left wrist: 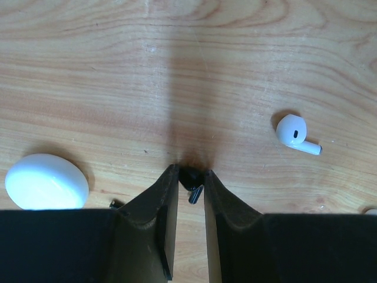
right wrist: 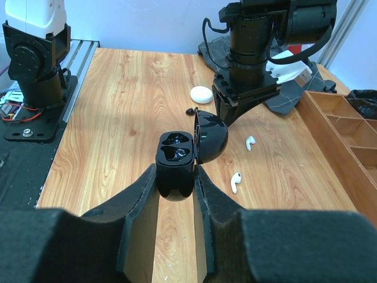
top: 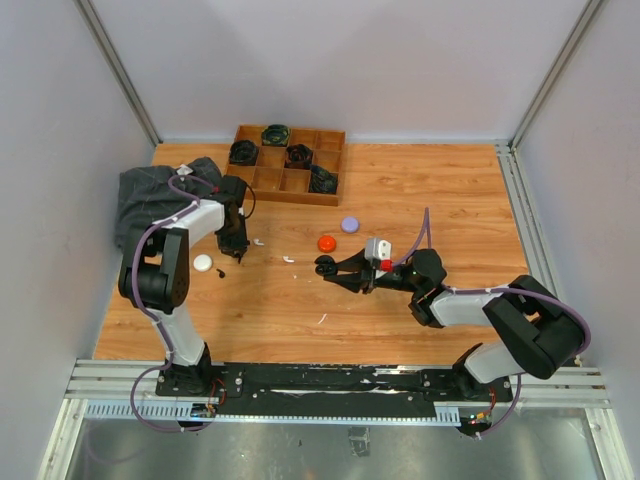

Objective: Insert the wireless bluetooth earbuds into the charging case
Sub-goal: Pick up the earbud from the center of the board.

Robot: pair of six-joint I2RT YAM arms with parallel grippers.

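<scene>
My left gripper (left wrist: 191,177) points straight down at the table, shut on a small black earbud (left wrist: 192,181) pinched between its tips. A white earbud (left wrist: 297,134) lies to its right and a white oval case (left wrist: 47,181) to its left. In the top view the left gripper (top: 238,256) stands beside that white case (top: 204,263). My right gripper (right wrist: 177,174) is shut on the black charging case (right wrist: 175,159), held above the table with its lid open and both sockets empty. Two white earbuds (right wrist: 250,142) (right wrist: 235,181) lie on the wood beyond it.
Another small black earbud (right wrist: 189,111) lies by the white case. An orange-red round case (top: 327,243) and a lilac one (top: 350,224) sit mid-table. A wooden compartment tray (top: 293,198) holding dark items stands at the back. A grey cloth (top: 150,195) covers the far left.
</scene>
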